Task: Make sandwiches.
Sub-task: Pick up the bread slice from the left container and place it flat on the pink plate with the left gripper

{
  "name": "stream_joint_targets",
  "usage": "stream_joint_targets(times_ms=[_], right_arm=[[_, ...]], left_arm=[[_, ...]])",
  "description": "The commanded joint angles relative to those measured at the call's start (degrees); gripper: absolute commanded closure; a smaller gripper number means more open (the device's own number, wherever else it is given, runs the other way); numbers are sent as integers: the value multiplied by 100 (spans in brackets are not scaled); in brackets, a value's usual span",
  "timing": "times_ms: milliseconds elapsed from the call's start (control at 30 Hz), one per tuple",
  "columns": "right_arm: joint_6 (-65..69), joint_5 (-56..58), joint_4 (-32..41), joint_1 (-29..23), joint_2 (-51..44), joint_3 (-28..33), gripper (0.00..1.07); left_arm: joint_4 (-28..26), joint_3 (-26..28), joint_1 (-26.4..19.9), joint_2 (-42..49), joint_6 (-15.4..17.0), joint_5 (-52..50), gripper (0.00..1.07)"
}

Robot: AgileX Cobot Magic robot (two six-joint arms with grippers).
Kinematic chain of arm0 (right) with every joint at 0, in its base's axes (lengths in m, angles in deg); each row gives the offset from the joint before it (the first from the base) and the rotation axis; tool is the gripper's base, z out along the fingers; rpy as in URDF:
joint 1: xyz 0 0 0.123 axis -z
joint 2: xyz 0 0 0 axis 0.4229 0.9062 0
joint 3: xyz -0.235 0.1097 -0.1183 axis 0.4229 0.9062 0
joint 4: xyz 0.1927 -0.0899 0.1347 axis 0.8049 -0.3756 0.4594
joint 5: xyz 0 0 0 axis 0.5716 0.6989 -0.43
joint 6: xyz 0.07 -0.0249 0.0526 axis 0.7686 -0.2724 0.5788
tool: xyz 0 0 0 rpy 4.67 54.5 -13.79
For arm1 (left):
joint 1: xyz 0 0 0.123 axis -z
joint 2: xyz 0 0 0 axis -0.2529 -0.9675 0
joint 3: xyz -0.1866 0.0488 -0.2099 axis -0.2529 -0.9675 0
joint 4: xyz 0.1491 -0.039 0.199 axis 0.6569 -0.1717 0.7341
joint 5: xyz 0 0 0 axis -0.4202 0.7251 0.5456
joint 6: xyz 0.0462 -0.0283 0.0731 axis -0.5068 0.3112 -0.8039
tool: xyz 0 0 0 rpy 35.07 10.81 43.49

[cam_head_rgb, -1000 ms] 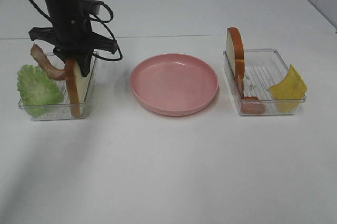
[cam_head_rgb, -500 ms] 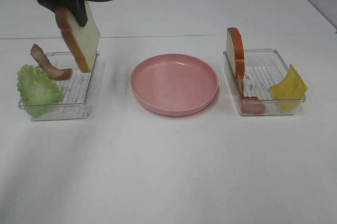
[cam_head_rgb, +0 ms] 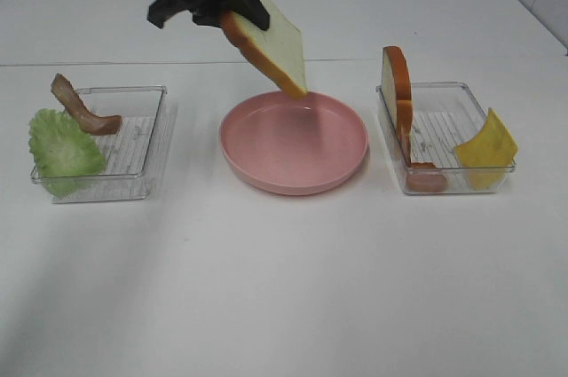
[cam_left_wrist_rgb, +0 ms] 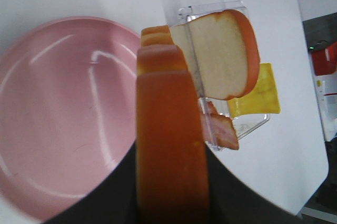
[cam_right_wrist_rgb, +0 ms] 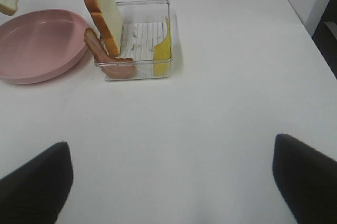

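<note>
Carried off the tray (cam_head_rgb: 156,139), one bread slice (cam_head_rgb: 273,51) now hangs over the single plate's (cam_head_rgb: 266,180) 12 o'clock rim, clenched in the left gripper (cam_head_rgb: 233,15); second slice (cam_head_rgb: 396,75) at 3 o'clock; right gripper (cam_right_wrist_rgb: 171,182) spread.

You have lifted the bread slice (cam_head_rgb: 273,44) out of the left tray (cam_head_rgb: 142,151), where 1 second ago it stood on edge against the right wall. Your left gripper (cam_head_rgb: 236,15) has since carried it up and to the right. It now hangs tilted over the pink plate (cam_head_rgb: 293,151), lower corner near the far rim.
</note>
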Motion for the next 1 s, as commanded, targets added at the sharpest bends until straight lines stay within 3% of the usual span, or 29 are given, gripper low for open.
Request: stream_joint_targets(times_ms=[33, 500, 1000], right_arm=[[40, 17, 17, 11, -132, -11, 9], [40, 17, 17, 11, -132, -11, 9], [40, 17, 17, 11, -132, -11, 9]], left_arm=[[-636, 23, 138, -292, -453, -367, 107], [-1209, 309, 332, -1261, -630, -728, 107], [-1180, 350, 372, -1593, -596, -504, 107]])
